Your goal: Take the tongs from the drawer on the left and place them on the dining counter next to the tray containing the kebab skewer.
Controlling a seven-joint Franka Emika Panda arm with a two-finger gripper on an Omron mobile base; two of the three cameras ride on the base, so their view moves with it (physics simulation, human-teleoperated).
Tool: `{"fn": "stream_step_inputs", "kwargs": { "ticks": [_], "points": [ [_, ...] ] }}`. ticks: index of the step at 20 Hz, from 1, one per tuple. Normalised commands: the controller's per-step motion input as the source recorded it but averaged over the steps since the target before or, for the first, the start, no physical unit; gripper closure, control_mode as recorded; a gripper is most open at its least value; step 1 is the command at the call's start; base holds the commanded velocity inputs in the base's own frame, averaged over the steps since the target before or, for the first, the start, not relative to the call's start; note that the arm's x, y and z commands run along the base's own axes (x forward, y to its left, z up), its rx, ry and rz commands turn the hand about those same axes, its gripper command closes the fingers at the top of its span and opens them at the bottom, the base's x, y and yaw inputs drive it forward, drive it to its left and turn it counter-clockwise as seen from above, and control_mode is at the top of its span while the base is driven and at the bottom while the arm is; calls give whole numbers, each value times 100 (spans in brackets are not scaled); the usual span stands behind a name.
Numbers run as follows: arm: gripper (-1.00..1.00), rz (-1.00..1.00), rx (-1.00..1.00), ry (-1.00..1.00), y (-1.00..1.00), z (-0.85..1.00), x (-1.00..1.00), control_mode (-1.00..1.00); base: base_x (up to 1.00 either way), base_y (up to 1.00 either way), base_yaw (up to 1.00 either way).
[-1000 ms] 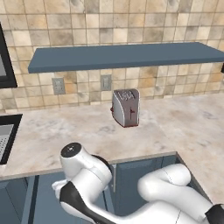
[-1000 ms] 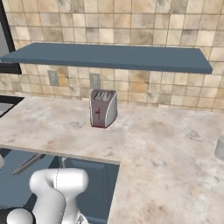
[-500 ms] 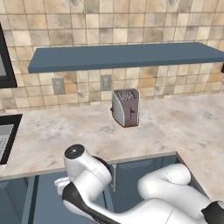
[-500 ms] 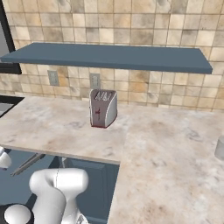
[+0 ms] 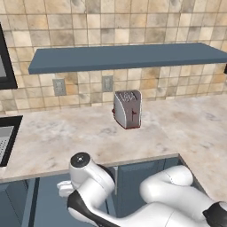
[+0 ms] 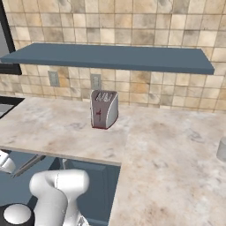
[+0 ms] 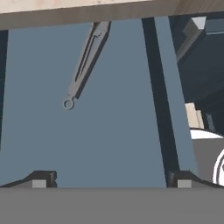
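The drawer (image 7: 109,131) stands pulled out below the stone counter edge, its slate-blue floor bare except for the tongs (image 7: 85,63). They are slim grey metal and lie at a slant, with the ringed end toward me and the tips under the counter lip. My gripper (image 7: 111,180) hangs over the drawer floor, open, with nothing between its fingertips (image 7: 41,179), and the tongs lie well ahead of it, apart. From the right base camera the tongs (image 6: 27,164) show in the drawer (image 6: 20,190) beside my white hand. The dining counter, tray and kebab skewer are out of view.
A silver toaster (image 5: 127,108) (image 6: 103,109) stands on the beige counter (image 5: 57,137) against the tiled wall, under a blue shelf (image 5: 128,56). The counter turns toward me on the right, with a grey cup (image 6: 222,148) on it. My white elbow (image 5: 84,170) rises before the drawer.
The arm's elbow has shifted slightly right and down, and my white hand has come into the left edge of the right base view. The gripper stays open.
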Motion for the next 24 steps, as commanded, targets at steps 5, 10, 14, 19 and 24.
{"fn": "stream_step_inputs", "kwargs": {
  "ticks": [5, 10, 14, 19, 24],
  "points": [
    [-100, -9, 6, -1, 13, -16, 10, -100, 0, 0, 0],
    [-100, -12, 0, 0, 12, -5, 14, -100, 0, 0, 0],
    [-100, -10, 0, 0, 11, -3, 16, -100, 0, 0, 0],
    [-100, -3, 0, 0, 17, -9, 12, -100, 0, 0, 0],
    [-100, 0, 0, 0, 14, -15, 21, -100, 0, 0, 0]
  ]
}}
